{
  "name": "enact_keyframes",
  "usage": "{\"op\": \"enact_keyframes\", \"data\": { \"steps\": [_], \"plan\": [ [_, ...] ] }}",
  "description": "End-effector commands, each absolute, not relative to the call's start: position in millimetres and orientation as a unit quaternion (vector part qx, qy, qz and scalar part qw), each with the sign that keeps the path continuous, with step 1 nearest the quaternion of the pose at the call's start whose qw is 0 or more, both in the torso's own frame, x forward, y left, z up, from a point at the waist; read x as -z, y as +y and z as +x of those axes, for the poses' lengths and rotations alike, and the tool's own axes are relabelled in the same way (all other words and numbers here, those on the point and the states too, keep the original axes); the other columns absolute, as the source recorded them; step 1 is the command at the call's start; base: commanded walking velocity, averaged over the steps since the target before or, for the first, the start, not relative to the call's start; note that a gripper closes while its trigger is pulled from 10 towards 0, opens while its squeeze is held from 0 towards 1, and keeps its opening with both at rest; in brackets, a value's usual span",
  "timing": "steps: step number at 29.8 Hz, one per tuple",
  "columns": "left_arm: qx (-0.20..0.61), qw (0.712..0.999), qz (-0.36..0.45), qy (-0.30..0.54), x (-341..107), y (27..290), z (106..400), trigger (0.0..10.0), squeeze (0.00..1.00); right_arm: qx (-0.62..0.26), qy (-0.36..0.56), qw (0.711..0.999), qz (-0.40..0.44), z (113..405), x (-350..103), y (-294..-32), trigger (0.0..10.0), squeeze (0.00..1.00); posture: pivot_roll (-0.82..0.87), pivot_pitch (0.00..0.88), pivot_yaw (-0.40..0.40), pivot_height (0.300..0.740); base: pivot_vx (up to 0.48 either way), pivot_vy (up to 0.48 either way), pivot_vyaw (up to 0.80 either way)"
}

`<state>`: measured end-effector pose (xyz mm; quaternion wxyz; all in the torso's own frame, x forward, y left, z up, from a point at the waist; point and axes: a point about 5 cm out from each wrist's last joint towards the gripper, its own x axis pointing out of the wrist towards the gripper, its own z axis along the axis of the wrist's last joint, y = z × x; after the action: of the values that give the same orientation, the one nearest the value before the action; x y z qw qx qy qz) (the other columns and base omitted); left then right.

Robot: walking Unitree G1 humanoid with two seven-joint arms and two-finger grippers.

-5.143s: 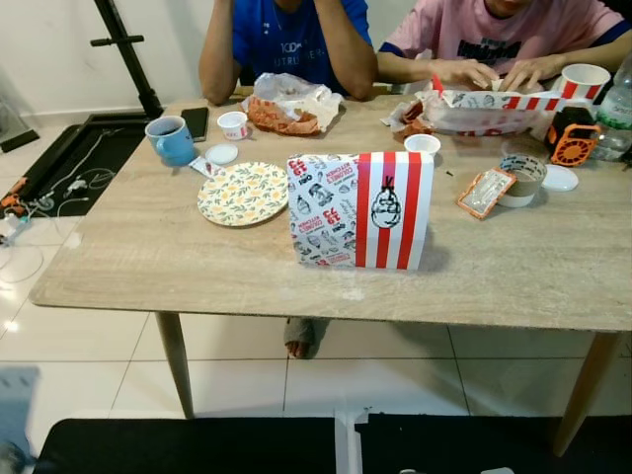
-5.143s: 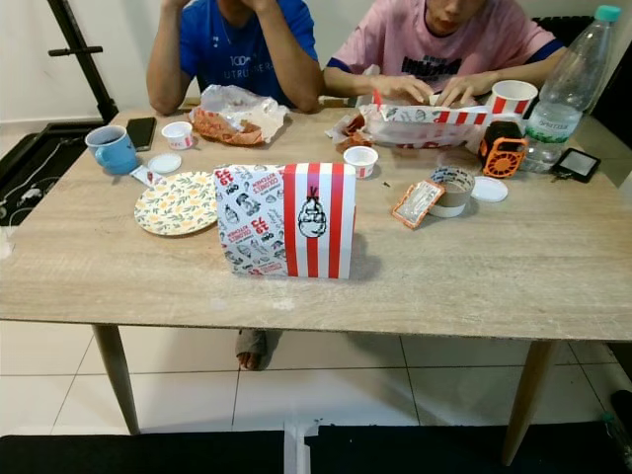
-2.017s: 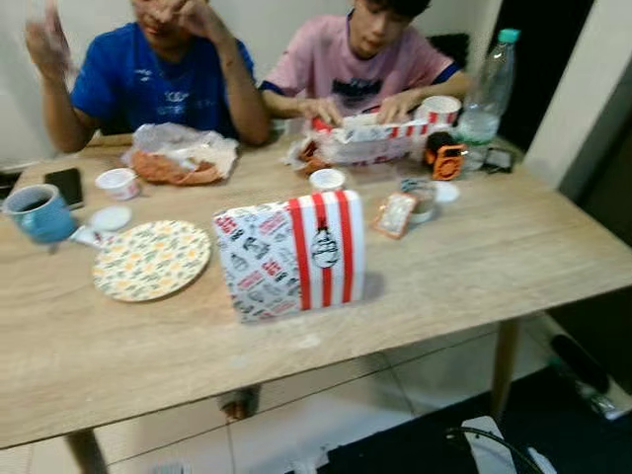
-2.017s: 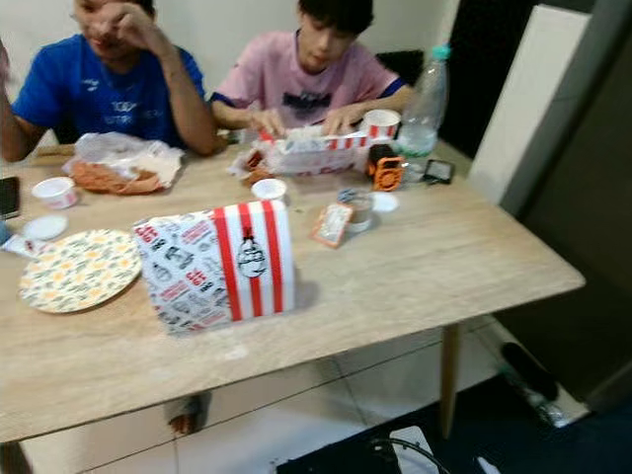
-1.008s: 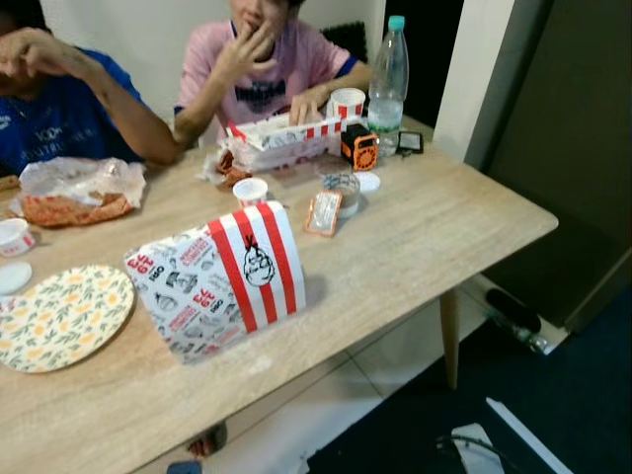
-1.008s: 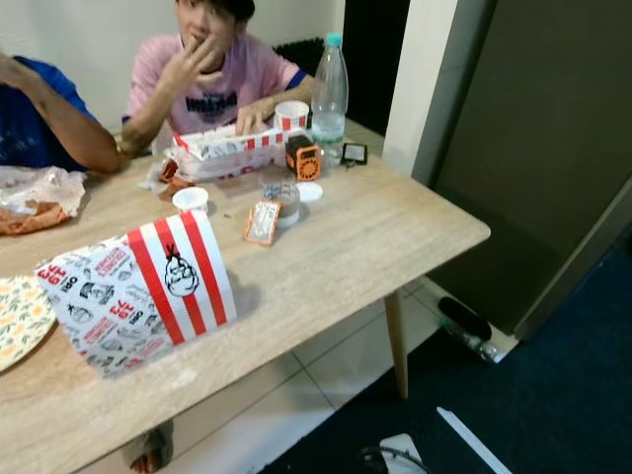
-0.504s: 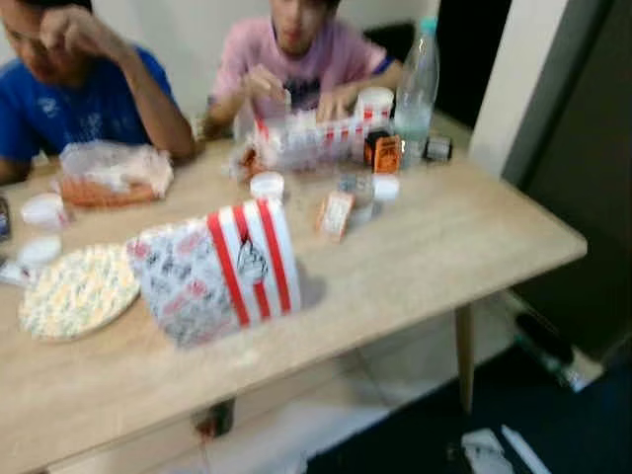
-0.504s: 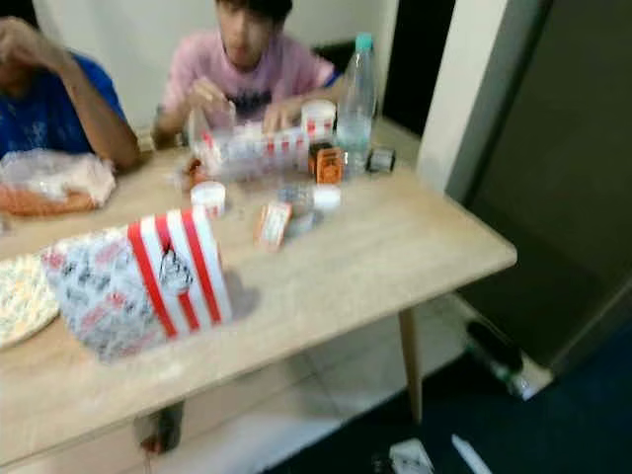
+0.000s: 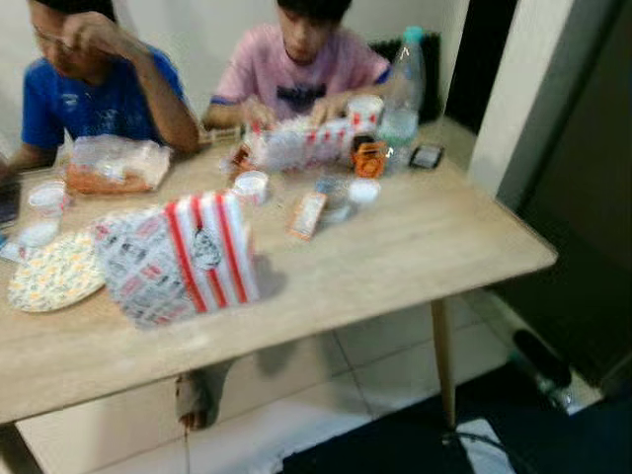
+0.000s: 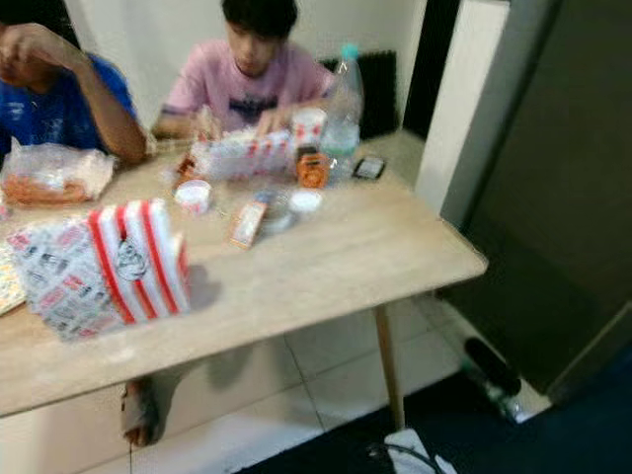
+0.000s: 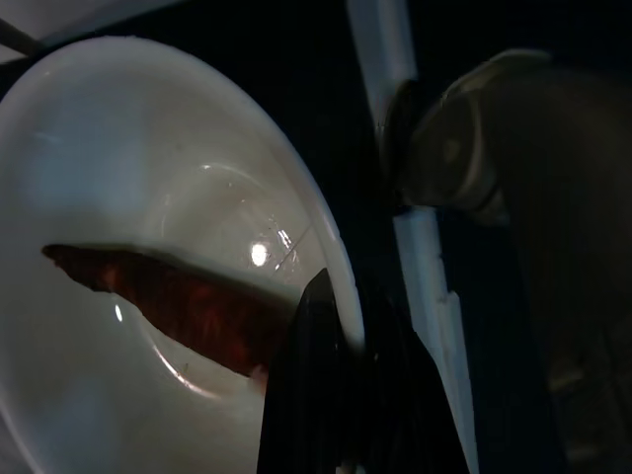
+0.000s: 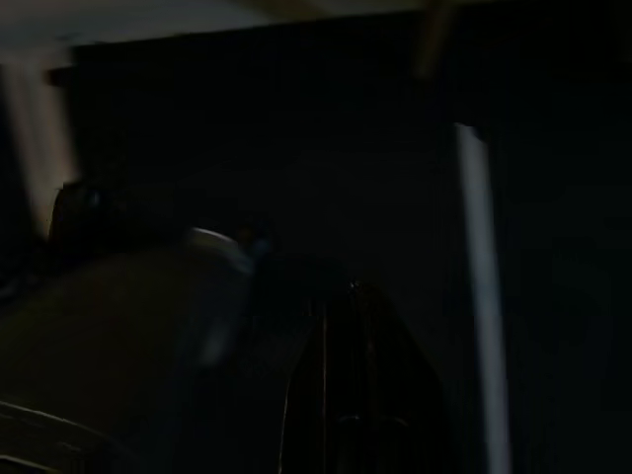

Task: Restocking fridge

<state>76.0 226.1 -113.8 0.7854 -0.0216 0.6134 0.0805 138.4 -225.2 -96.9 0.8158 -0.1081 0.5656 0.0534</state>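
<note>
White round bowl [image 11: 118,296] with a dark red food piece [image 11: 178,301] in it sits clamped at its rim in the left gripper [image 11: 331,395], fingers pinched on it. Right gripper [image 12: 341,395]: fingers together, view very dark. Light wood table [image 9: 434,247] carries a red-and-white striped paper takeaway bag [image 9: 183,259] at 9 o'clock, a floral patterned plate [image 9: 54,276] left of it, and a clear plastic water bottle [image 9: 400,94] at 12. Two seated people eat behind; views blurred.

Bag [image 9: 178,259] on table [image 9: 415,247] — plate [image 9: 54,272] left.
</note>
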Motion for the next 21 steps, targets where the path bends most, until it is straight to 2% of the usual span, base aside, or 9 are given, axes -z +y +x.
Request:
{"op": "enact_keyframes", "data": {
  "steps": [1,6,12,21],
  "plan": [
    [-0.073,0.785,-0.021,0.615,114.2,222.9,76.9,10.0,0.00,-0.059,0.554,0.824,-0.103,146.4,95.4,-218.3,10.0,0.00,-0.03,0.000,0.020,0.740,0.000,-0.480,0.00],
    [-0.072,0.785,-0.020,0.615,114.2,223.0,76.8,10.0,0.00,-0.064,0.553,0.825,-0.095,147.3,95.2,-217.0,10.0,0.00,-0.03,0.000,0.021,0.740,0.000,-0.480,0.00],
    [-0.071,0.785,-0.019,0.615,114.1,223.5,76.8,10.0,0.00,-0.061,0.555,0.824,-0.093,146.3,95.5,-217.5,10.0,0.00,-0.03,0.000,0.024,0.740,0.000,-0.480,0.76],
    [-0.070,0.785,-0.018,0.615,114.1,223.3,76.9,10.0,0.00,-0.049,0.558,0.823,-0.092,143.7,96.1,-219.6,10.0,0.00,-0.03,0.000,0.025,0.740,0.000,-0.480,0.00]
  ]
}}
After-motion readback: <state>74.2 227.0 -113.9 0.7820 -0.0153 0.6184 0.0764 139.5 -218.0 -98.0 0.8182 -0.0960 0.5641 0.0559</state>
